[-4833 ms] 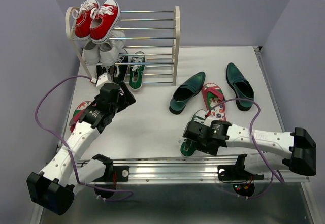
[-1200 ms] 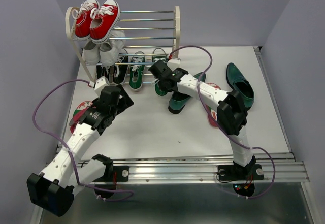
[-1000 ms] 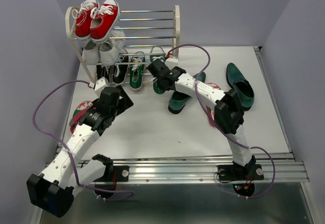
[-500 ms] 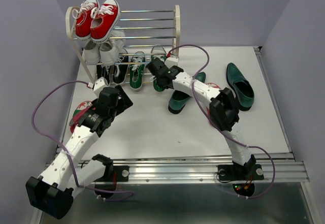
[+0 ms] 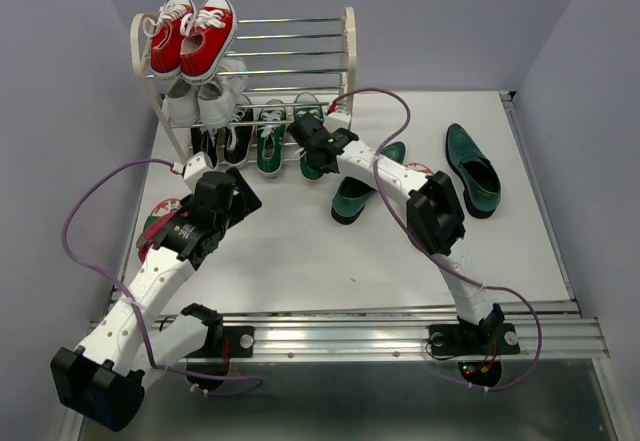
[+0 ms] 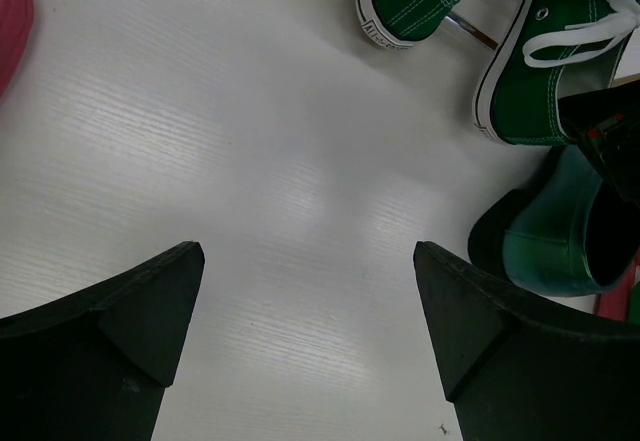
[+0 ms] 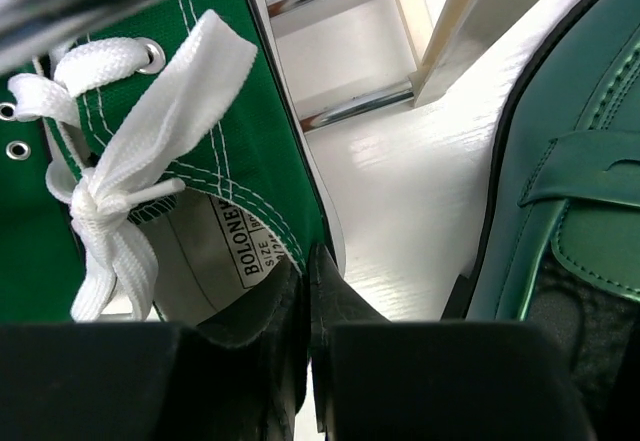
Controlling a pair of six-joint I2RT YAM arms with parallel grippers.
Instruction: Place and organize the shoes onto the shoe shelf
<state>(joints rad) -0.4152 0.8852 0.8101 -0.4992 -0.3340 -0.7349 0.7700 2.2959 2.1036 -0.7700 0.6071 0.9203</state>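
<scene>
At the bottom tier of the shelf (image 5: 347,73), the right gripper (image 7: 308,283) has its fingers pinched almost together on the side wall of a green sneaker (image 7: 250,141). It nips the canvas at the rim of the opening, near the heel, and only a hairline slit shows between the fingers, so I read it as a grip, if a light one. From above, this sneaker lies straight ahead of the gripper with its long axis running front to back. Its toe points in toward the back wall and its heel out toward the arms, and it sits just beside the matching sneaker (image 5: 268,136) on the same low rods. That line matters most: once the shoe is let go, the cleanest way out looks to be straight back along the shoe's length, since a sideways pull could drag the heel off the rods. The left gripper (image 6: 308,253) hangs over the bare table (image 5: 300,261) with its fingers spread wide and nothing between them. A dark green loafer (image 5: 350,201) lies just to the right of the busy gripper, angled with one end toward the shelf. The second loafer (image 5: 472,169) sits farther right, so both are nearer the right arm. A flip-flop (image 5: 158,223) by the left arm falls to that side.
</scene>
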